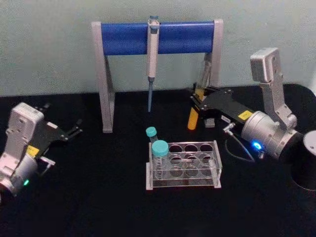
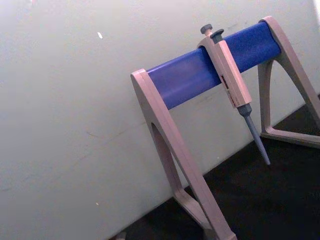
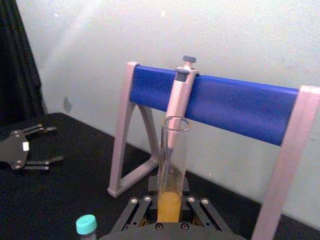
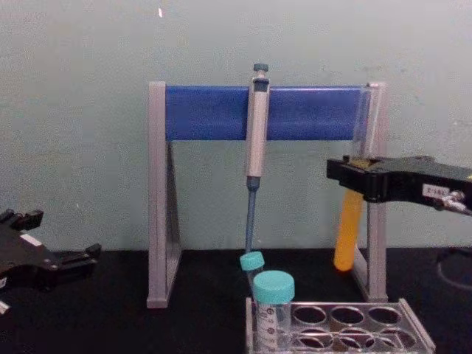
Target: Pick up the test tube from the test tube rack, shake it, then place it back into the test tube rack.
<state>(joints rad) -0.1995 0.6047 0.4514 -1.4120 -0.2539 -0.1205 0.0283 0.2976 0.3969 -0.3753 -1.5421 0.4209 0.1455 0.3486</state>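
Note:
The test tube (image 1: 193, 117) is a tall clear glass tube with orange-yellow liquid in its lower half. My right gripper (image 1: 196, 102) is shut on it and holds it upright in the air, behind and right of the test tube rack (image 1: 183, 165). In the chest view the test tube (image 4: 348, 234) hangs well above the table, under my right gripper (image 4: 352, 175). The right wrist view shows the test tube (image 3: 171, 180) rising between the fingers (image 3: 134, 216). The test tube rack (image 4: 346, 328) holds two teal-capped tubes (image 1: 159, 152). My left gripper (image 1: 74, 131) is open at the far left, low over the table.
A grey-and-blue pipette stand (image 1: 158, 39) with a hanging pipette (image 1: 152, 54) stands at the back, close behind the held tube. A dark round object (image 1: 308, 158) sits at the right edge. The black table (image 1: 98, 197) has free room in front and to the left of the rack.

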